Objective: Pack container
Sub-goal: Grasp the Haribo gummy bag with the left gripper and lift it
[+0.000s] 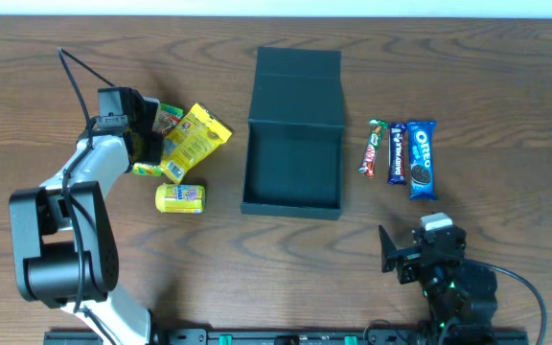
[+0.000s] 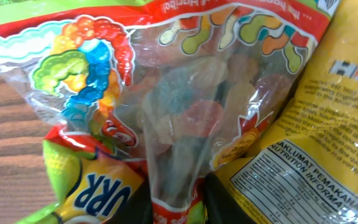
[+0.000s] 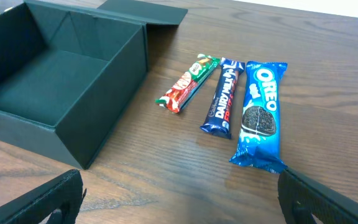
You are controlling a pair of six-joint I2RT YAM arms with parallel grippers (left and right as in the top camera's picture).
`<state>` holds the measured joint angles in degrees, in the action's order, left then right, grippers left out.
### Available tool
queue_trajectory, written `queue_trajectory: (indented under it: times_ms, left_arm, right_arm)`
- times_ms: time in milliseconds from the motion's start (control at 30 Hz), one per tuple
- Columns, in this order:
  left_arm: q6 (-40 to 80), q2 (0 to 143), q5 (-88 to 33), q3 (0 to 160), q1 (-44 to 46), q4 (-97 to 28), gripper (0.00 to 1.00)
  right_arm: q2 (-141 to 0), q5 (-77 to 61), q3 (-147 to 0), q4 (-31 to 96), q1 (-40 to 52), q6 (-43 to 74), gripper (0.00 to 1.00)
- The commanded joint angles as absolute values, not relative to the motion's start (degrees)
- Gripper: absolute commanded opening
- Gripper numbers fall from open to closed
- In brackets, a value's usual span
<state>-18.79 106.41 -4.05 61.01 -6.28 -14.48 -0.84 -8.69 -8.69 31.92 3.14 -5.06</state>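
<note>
You have one container (image 1: pixel 292 204) at the middle of the table (image 1: pixel 506 77). It is open, its lid flap laid flat on the far side and nothing inside.

Left of the container you have three packets: a clear gummy bag (image 2: pixel 185 93) with worm pictures, a yellow bag (image 1: pixel 195 139) touching it on the side nearer the container, and a small yellow packet (image 1: pixel 180 197) just nearer you. The yellow bag's panel reads "MAKLUMAT PEMAKANAN" and "NUTRITION INFORMA…". The small packet's print is too small to read.

Right of the container you have three bars side by side. Nearest the container is a red-green bar (image 3: pixel 188 84) whose script looks like KitKat, then a "DAIRY MILK" bar (image 3: pixel 224 96), then an "OREO" pack (image 3: pixel 263 112) farthest out.

Your left end effector (image 2: pixel 176 199) is on the gummy bag, its jaws drawn close on a narrow fold of it. Your right end effector (image 3: pixel 182 193) sits near you, right of the container, jaws spread wide and holding nothing.
</note>
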Motion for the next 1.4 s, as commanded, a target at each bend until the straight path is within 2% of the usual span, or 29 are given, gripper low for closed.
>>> queue_trajectory:
  times_ms: [0, 400, 567, 600, 633, 667, 700, 767, 1367]
  left_arm:
    - [-17.5, 103.4, -2.4, 61.0, -6.8, -15.0, 0.20]
    - [-15.0, 85.2, -3.5, 61.0, -6.7, -18.3, 0.06]
    - [-13.2, 79.9, -5.2, 61.0, -6.7, -22.0, 0.06]
    - [-13.2, 79.4, -5.2, 61.0, -6.7, -22.6, 0.13]
    - [-13.2, 79.1, -5.0, 61.0, -6.7, -23.2, 0.25]
    - [-13.3, 79.1, -4.2, 61.0, -6.7, -23.8, 0.44]
    - [-13.3, 79.4, -3.4, 60.9, -6.8, -24.1, 0.59]
    - [-13.9, 80.8, -1.3, 60.8, -7.0, -24.0, 0.71]
    - [-16.5, 107.0, -0.8, 60.8, -7.5, -16.6, 0.73]
  right_arm:
    - [-0.5, -8.3, -8.5, 32.0, 3.6, -5.7, 0.99]
    - [-0.5, -8.3, -8.5, 32.0, 3.6, -5.7, 0.99]
    - [-0.5, -8.3, -8.5, 32.0, 3.6, -5.7, 0.99]
    - [-0.5, -8.3, -8.5, 32.0, 3.6, -5.7, 0.99]
    - [-0.5, -8.3, -8.5, 32.0, 3.6, -5.7, 0.99]
    - [-0.5, -8.3, -8.5, 32.0, 3.6, -5.7, 0.99]
    - [-0.5, -8.3, -8.5, 32.0, 3.6, -5.7, 0.99]
    - [-0.5, -8.3, -8.5, 32.0, 3.6, -5.7, 0.99]
    - [-0.5, -8.4, -8.5, 32.0, 3.6, -5.7, 0.99]
